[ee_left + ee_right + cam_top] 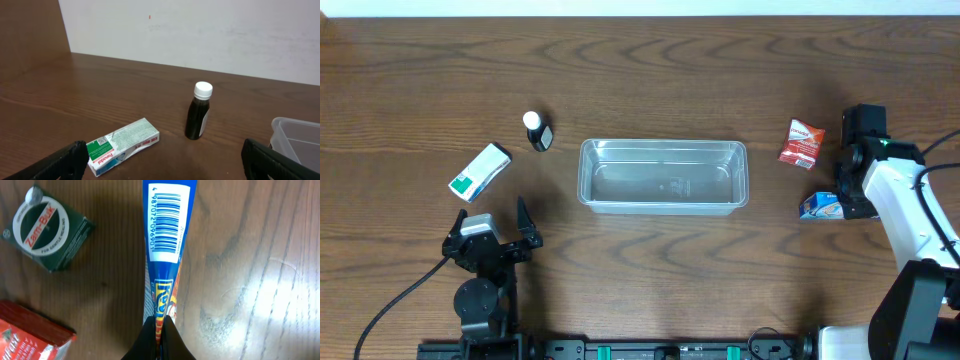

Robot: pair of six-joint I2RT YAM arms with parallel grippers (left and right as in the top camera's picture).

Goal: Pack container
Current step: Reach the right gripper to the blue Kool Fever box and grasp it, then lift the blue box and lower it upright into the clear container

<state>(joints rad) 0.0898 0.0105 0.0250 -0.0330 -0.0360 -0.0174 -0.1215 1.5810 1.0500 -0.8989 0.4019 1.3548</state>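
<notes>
The clear plastic container [663, 176] stands empty at the table's middle; its corner shows in the left wrist view [296, 141]. My right gripper [159, 330] is shut on a blue packet [167, 235] with a barcode; overhead the packet [817, 207] lies at the right, by the gripper [847, 203]. My left gripper [490, 240] is open and empty near the front left. A white-and-green Panadol box [122, 145] lies between and ahead of its fingers, also in the overhead view [480, 171]. A dark bottle with a white cap [199, 111] stands beyond it [537, 131].
A red packet [802, 142] lies at the right, also in the right wrist view [27, 335]. A dark green Zam-Buk tin box [47, 227] lies near it. A white wall rises behind the table's far edge in the left wrist view.
</notes>
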